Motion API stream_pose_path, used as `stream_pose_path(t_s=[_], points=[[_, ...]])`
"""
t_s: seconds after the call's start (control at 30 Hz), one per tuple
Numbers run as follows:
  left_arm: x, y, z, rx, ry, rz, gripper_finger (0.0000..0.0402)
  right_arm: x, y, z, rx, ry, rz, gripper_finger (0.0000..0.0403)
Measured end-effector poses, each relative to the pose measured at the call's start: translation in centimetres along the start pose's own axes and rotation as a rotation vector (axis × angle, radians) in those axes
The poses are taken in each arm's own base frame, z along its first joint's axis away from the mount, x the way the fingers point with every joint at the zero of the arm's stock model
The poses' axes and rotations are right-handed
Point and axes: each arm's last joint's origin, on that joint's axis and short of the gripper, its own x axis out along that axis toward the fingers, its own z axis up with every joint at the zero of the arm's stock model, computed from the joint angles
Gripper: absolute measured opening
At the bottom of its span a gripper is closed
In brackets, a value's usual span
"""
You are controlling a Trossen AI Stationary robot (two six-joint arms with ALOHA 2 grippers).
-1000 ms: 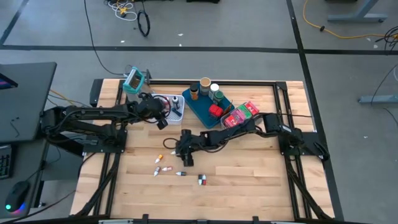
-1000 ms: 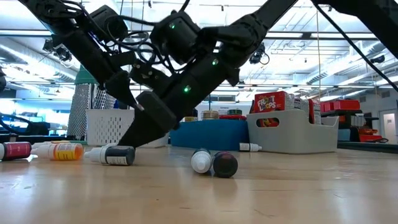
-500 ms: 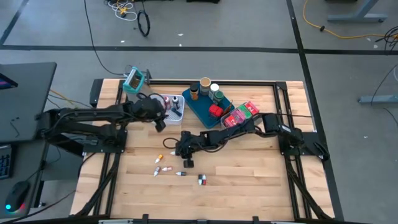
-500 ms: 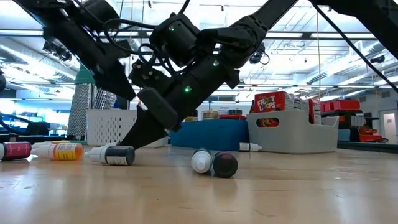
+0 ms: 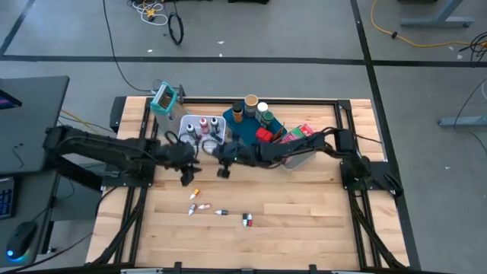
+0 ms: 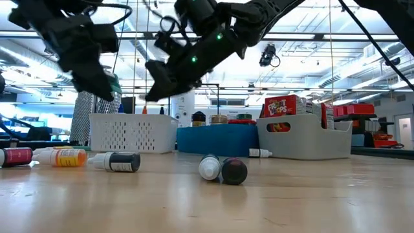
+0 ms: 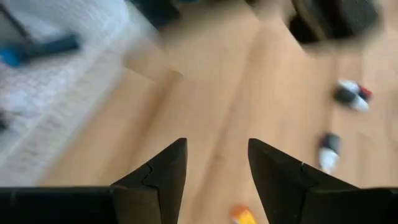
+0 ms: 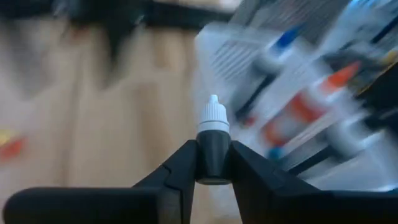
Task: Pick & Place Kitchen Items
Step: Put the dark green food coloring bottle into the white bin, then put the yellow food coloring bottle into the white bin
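The right tool (image 8: 212,163) was clamped on a small dark bottle (image 8: 212,149) with a white cap. In the right wrist view the bottle's long axis ran straight out along the fingers (image 8: 180,168), with the cap's nozzle pointing away from the wrist toward the white basket (image 8: 261,50), where other bottles lay blurred. From above, that tool (image 5: 223,158) hung just beside the basket (image 5: 199,128), on its desk-centre side; the bottle itself could not be made out there.

The right arm reached low and long across the desk (image 5: 304,213), past the grey bin (image 5: 293,144) and the blue tray (image 5: 247,129). In the low view it was raised, slanting down above the basket (image 6: 132,133).

The left tool (image 5: 185,158) hung near the basket too, on the same side. Its fingers (image 7: 155,180) stood apart and held nothing, over bare wood.

Loose bottles lay on their sides well apart from the basket: an orange one (image 5: 195,194), a small group (image 5: 199,207) and a dark pair (image 5: 247,220). Only the low view showed that pair end-on (image 6: 222,170), and a black one (image 6: 119,161) lying sideways.
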Motion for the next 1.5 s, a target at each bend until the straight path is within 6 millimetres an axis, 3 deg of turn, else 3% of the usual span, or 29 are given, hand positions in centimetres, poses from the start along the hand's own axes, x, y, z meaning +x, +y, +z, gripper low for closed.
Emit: stream_pose_path(t_s=[0.17,0.37,0.73,1.2,1.5], points=[[0.4,-2.1,-1.5,0.009,0.042,-0.008,0.0181,0.8,-4.5,0.5,0.001,-0.046,-0.037,0.0082],[1.3,-3.7,-3.3,-0.066,0.110,0.014,0.0181,2.2,-7.8,-1.0,0.071,-0.013,0.019,0.0124],[3.9,-5.7,-7.1,-0.058,0.292,0.097,0.0180,2.6,-8.0,-1.1,0.108,-0.025,0.020,0.0178],[5.5,-6.4,-9.7,-0.003,0.271,0.238,0.0180,2.5,-8.0,-1.0,0.110,-0.036,0.020,0.0176],[6.2,-6.4,-9.9,0.169,0.234,0.256,0.0174,2.5,-7.8,-0.9,0.110,-0.046,0.056,0.0176]])
